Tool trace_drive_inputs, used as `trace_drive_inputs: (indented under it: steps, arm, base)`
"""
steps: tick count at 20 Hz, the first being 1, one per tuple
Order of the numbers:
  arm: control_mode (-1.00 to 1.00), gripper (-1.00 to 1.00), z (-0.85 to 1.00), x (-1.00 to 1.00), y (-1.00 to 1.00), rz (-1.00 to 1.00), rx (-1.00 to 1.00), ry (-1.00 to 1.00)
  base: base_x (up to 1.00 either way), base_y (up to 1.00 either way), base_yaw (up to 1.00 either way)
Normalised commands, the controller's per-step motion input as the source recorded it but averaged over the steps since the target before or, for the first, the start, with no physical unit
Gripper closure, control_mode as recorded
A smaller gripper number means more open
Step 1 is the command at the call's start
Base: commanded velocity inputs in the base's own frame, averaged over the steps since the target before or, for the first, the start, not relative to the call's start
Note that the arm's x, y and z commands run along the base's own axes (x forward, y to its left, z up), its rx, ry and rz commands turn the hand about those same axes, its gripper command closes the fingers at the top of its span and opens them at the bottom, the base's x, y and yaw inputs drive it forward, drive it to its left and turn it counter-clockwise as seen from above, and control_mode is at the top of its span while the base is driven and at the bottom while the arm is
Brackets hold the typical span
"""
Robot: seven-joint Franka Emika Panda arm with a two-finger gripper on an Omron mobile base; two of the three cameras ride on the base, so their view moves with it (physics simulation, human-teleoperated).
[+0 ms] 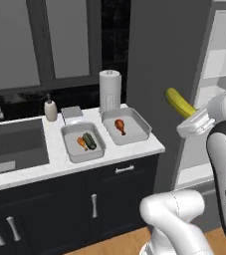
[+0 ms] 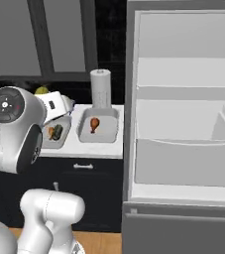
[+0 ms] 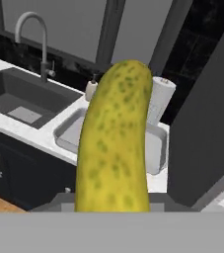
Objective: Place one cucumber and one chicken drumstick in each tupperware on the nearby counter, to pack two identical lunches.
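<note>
One yellow-green cucumber (image 1: 179, 103) clamped in gripper (image 1: 194, 121), held aloft right of counter (image 1: 134, 147), long axis running out from fingers. Right tupperware (image 1: 140, 130), drumstick (image 1: 119, 125) only, lies left and below; target. Left tupperware (image 1: 70, 149) already full.

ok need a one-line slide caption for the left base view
Hand carries the yellow-green cucumber toward the right tupperware, which holds one drumstick.

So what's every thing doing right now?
pincer: shut on the yellow-green cucumber.
yellow-green cucumber: held up in the air.
left tupperware: holds a drumstick and the dark green cucumber.
right tupperware: holds one drumstick, no cucumber yet.
fridge: door open.
</note>
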Motion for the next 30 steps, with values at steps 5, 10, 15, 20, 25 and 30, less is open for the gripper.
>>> trace_drive_inputs:
  steps: [5,10,15,20,25,30]
  arm:
    - [1.0,1.0,0.0,0.0,0.0,0.0,0.0,0.0]
    - [1.0,1.0,0.0,0.0,0.0,0.0,0.0,0.0]
    - [-1.0,1.0,-0.19,0.2,-0.21,-0.11,-0.02,0.04]
    - [-1.0,1.0,-0.6,0.45,-0.74,-0.19,0.0,0.11]
    - [-1.0,1.0,-0.93,0.56,-0.66,-0.19,-0.01,0.19]
    - [-1.0,1.0,-0.85,0.49,-0.35,-0.18,-0.02,0.28]
  base:
    - [1.0,0.88,-0.05]
    - [1.0,0.54,-0.11]
    - [0.28,0.04,-0.07]
    - [0.0,0.0,0.0]
    - [0.0,0.0,0.0]
    - [0.0,0.0,0.0]
